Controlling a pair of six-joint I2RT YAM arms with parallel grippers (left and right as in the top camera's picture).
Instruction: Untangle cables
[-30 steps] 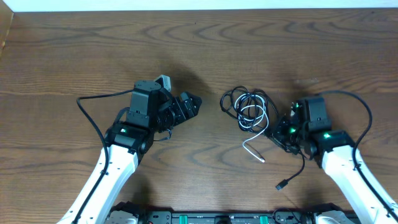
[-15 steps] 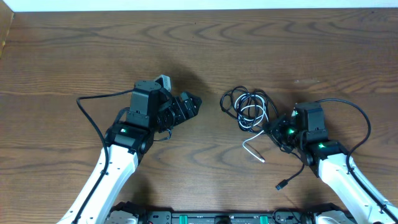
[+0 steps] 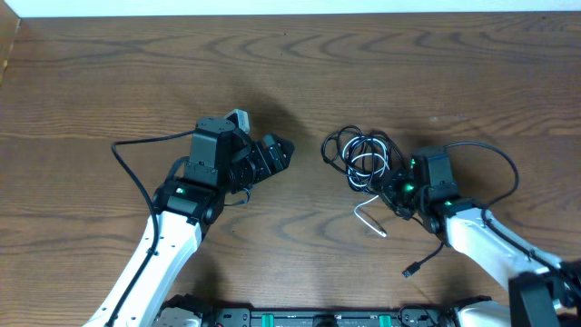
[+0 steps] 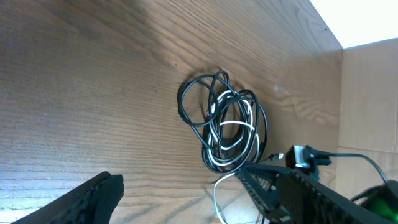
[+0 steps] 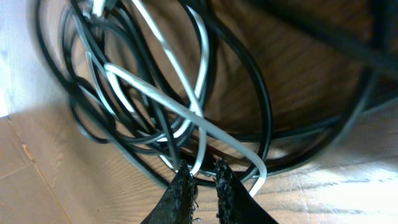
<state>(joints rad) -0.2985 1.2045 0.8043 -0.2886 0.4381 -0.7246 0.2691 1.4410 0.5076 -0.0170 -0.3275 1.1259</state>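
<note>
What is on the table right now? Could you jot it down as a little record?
Surface: wooden table
Main item: cables, black and white, knotted in one bundle
Loose ends: white cable tail and a black plug trailing toward the near edge
Left arm: left gripper open, apart from the bundle
Right arm: right gripper closed at the bundle's edge, apparently holding nothing yet

No text, label or number is legible.
</note>
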